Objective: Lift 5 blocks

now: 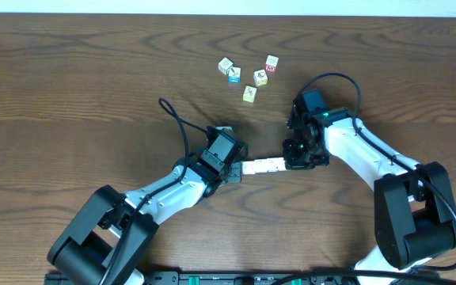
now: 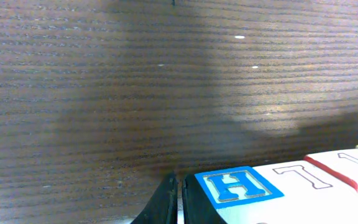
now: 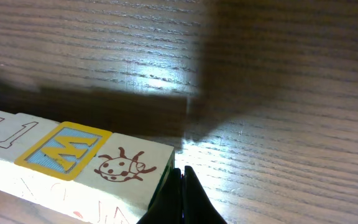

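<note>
Blocks (image 1: 262,166) from overhead: a five-long row bridged between the left gripper (image 1: 241,169) and right gripper (image 1: 286,164), squeezed end to end.

Left wrist now: fingers (image 2: 165,204) pressed together, the H block (image 2: 238,185) touching just beside them.

Right wrist: its fingers (image 3: 197,205) are pressed together too, with the ladybird block (image 3: 123,168) hard against them.

Only end pressure holds this row. We reckon any slackening or skewed push buckles it, and the blocks drop.

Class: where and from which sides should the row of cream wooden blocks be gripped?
Squeeze the cream wooden block row at its end faces: left gripper from the H end, right gripper from the ladybird end. Separate cubes need end pressure.
</note>
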Robot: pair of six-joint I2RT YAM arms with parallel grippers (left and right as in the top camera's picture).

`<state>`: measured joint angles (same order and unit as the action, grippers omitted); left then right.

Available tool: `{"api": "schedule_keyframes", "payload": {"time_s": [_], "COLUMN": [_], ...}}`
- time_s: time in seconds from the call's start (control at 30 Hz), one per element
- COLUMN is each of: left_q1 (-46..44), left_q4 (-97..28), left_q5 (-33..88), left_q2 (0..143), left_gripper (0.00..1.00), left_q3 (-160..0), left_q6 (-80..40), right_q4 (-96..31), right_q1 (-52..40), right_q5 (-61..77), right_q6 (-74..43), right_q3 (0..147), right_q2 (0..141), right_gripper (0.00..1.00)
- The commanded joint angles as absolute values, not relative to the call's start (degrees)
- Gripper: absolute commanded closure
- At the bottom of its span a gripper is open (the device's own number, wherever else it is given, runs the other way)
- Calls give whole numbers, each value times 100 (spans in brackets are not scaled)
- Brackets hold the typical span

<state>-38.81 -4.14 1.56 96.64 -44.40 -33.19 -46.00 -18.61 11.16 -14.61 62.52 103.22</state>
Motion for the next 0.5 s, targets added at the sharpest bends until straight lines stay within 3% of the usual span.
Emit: {"api": "schedule_keyframes", "payload": {"time_s": [0.0, 0.47], "left_q1": [-4187, -4187], "left_q4": [-235, -233], "left_q5": [991, 1011], "left_q2": [9502, 9299], "left_gripper": [93, 93], "left_q3": [-4574, -4600], "left_q6": [-3330, -3529], "right_q4": [-4501, -4458], "right_q1": [-2252, -2316], "right_q5": [2381, 2414], "right_q6": [-1365, -1610], "right_q3": [6305, 6305], "right_q2": [10162, 10162], "right_gripper": [99, 99]}}
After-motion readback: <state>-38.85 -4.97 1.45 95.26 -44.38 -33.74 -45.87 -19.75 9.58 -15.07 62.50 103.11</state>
